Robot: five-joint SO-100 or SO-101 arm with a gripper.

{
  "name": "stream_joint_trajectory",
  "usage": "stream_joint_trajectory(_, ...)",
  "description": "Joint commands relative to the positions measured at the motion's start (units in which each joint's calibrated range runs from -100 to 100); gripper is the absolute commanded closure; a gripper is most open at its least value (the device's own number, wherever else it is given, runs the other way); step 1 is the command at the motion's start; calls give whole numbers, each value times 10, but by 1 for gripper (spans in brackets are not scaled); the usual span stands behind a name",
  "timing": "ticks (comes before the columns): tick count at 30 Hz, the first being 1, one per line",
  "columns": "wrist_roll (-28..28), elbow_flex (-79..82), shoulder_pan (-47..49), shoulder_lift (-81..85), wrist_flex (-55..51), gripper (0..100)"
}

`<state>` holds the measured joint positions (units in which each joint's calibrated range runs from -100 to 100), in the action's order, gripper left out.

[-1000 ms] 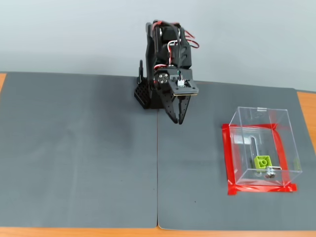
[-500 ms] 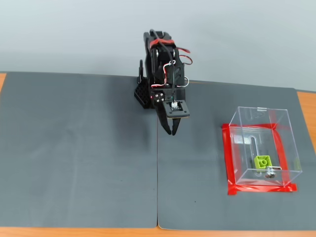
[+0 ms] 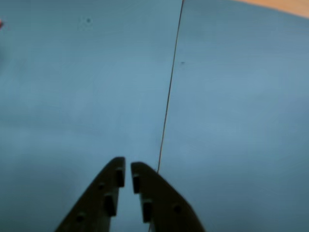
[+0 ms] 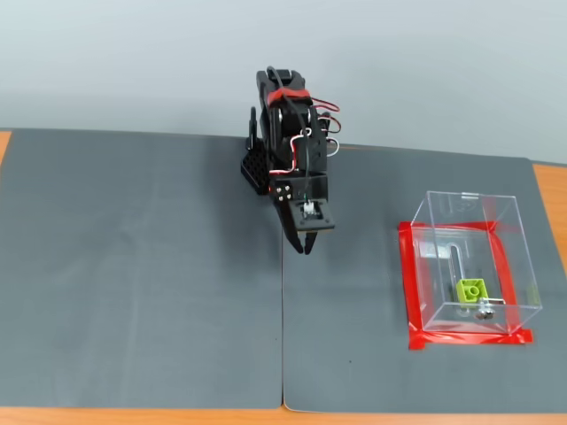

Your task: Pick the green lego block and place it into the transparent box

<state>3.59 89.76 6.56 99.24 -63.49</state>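
- The green lego block (image 4: 471, 289) sits inside the transparent box (image 4: 509, 252), low down near the front wall as the fixed view shows it, hollow underside up, right beside a small metal fitting (image 4: 484, 309) at the bottom of the box.
- The box stands on the right-hand part of the worktop, its open top facing up, with red tape (image 4: 406, 283) framing its base on the dark mat.
- The arm (image 4: 288, 124) is folded up over its base at the back of the worktop, near the middle, well apart from the box.
- The gripper (image 4: 303, 245) points down toward the mat, close to the seam (image 4: 283, 336) where two grey mats (image 4: 133, 266) meet.
- In the wrist view the gripper (image 3: 128, 166) comes in from the bottom edge with its two dark fingers (image 3: 104, 198) almost together, only a thin slit between the tips, and nothing held between them.
- The seam (image 3: 169, 92) runs up the wrist view as a thin dark line just to the right of the fingertips; the mat on both sides of it looks plain grey-blue.
- Red and white wires (image 4: 321, 111) loop out on the arm's upper part.
- A strip of orange wooden worktop (image 4: 549, 195) shows past the mats on the right edge and along the bottom of the fixed view.
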Motion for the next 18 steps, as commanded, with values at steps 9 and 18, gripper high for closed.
stream_joint_trajectory(9, -49, 39, -3, 3, -5, 98)
stream_joint_trajectory(18, -49, 60, -3, 3, -9, 98)
